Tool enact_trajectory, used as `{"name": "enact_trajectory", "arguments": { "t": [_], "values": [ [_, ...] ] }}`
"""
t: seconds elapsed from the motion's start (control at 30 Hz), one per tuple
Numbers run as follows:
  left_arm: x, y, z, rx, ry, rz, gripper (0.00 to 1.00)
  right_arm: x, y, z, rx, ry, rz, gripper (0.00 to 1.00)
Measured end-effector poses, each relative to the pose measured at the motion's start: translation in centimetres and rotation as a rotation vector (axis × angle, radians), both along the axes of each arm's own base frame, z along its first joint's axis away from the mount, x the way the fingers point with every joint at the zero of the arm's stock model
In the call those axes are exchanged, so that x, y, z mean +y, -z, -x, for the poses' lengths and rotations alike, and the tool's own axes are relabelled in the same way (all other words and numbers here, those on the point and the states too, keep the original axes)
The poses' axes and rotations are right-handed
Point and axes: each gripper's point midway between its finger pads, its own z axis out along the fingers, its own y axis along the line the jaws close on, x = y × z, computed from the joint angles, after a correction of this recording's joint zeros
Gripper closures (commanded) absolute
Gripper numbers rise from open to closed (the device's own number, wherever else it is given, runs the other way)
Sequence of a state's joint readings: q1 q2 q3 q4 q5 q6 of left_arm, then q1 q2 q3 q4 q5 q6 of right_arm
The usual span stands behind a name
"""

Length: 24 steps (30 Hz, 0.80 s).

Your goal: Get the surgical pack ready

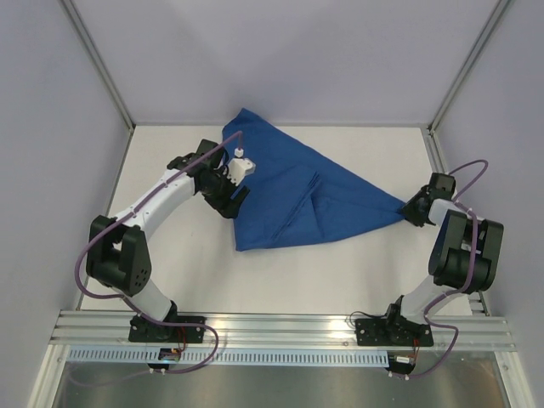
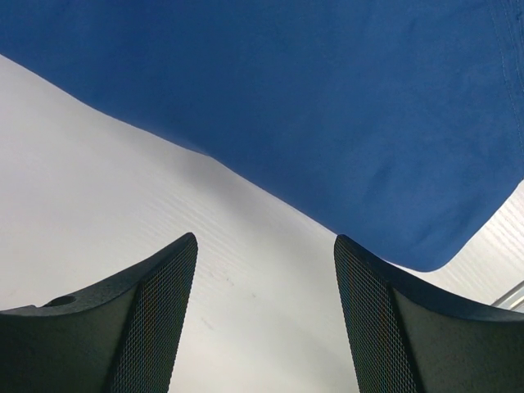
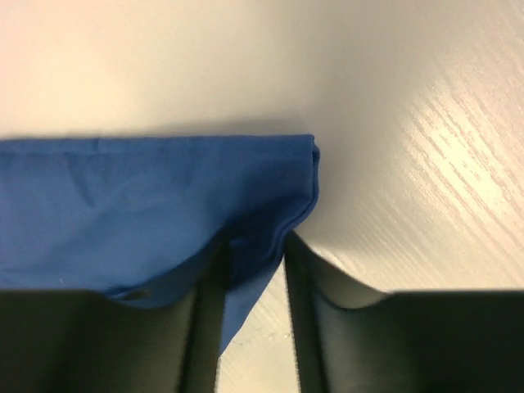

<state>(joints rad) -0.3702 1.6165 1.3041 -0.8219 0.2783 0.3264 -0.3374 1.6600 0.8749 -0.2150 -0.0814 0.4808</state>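
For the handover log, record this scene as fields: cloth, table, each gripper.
cloth: large royal-blue fabric drape, folded into a rough triangle, lying flat
surface: white table
left gripper: open, nothing between its fingers, near the drape's left edge
right gripper: drape's right corner lies between its fingers; firm grip cannot be confirmed

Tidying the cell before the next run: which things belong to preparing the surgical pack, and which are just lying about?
Job: blue drape; right gripper, drape corner between its fingers; left gripper, open at the drape's edge.
Not part of it: white table.
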Motion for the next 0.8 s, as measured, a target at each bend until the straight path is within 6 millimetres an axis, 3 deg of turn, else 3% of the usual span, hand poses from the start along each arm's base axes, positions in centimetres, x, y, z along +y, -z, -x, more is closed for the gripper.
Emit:
{"name": "enact_trajectory", "arguments": {
  "t": [0.07,0.17,0.37,0.5,0.63,0.73,0.8],
  "values": [
    [0.1,0.1,-0.1,0.000,-0.005,0.001,0.23,-0.1,0.2,0.0,0.004,0.010,-0.009,0.86],
    [0.3,0.1,-0.4,-0.002,-0.019,0.006,0.23,-0.2,0.4,0.2,0.005,0.017,-0.015,0.99],
    [1.4,1.1,-0.8,0.011,-0.054,0.005,0.24,0.1,0.2,0.2,-0.001,0.014,-0.018,0.99],
    [2.3,2.7,-0.5,0.055,-0.079,-0.009,0.24,1.7,-2.3,-0.5,-0.058,-0.033,0.009,1.00],
    [3.0,4.1,-0.3,0.091,-0.100,-0.019,0.25,7.1,-7.3,-1.9,-0.182,-0.177,0.042,1.00],
    [3.1,4.7,-0.4,0.106,-0.105,-0.020,0.26,12.7,-11.0,-2.9,-0.272,-0.309,0.061,1.00],
    [3.0,5.1,-0.3,0.121,-0.102,-0.016,0.26,17.6,-13.6,-3.3,-0.338,-0.420,0.051,1.00]
  ]
}}
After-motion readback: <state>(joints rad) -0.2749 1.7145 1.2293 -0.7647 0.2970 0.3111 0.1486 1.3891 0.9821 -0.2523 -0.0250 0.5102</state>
